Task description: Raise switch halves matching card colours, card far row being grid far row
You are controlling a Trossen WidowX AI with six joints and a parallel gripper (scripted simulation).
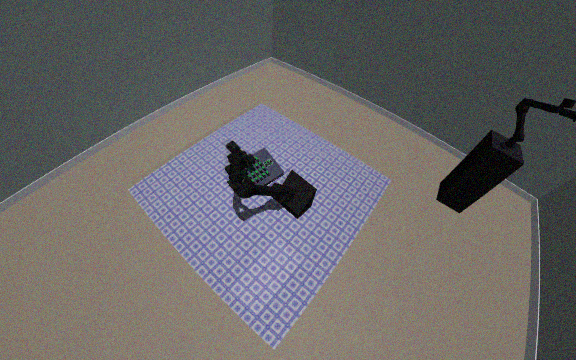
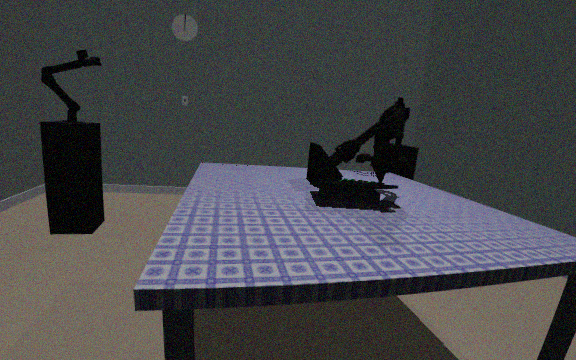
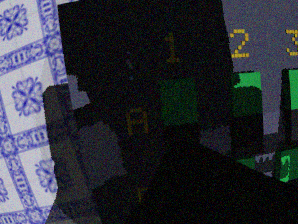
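Note:
The dark switch panel [image 1: 277, 170] [image 2: 348, 199] [image 3: 272, 25] lies on the table, with several green-and-dark switches. In the wrist view, the column 1 switch [image 3: 179, 102] in row A shows its green half in deep shadow. The column 2 switch [image 3: 252, 80] has a bright green strip, and part of the column 3 switch [image 3: 294, 90] shows at the right edge. My gripper [image 2: 381, 181] [image 3: 180, 151] is shut and empty, pointing down low over the panel's row A, column 1 corner. Its tips are beside that switch's nearer half; contact cannot be told. The card cannot be made out.
The arm's dark base block [image 1: 295, 195] stands beside the panel on the patterned table [image 1: 273, 260] [image 2: 268, 250]. A second arm on a black pedestal [image 1: 478, 172] [image 2: 72, 177] stands away from the table. My arm's shadow darkens the panel's left part in the wrist view.

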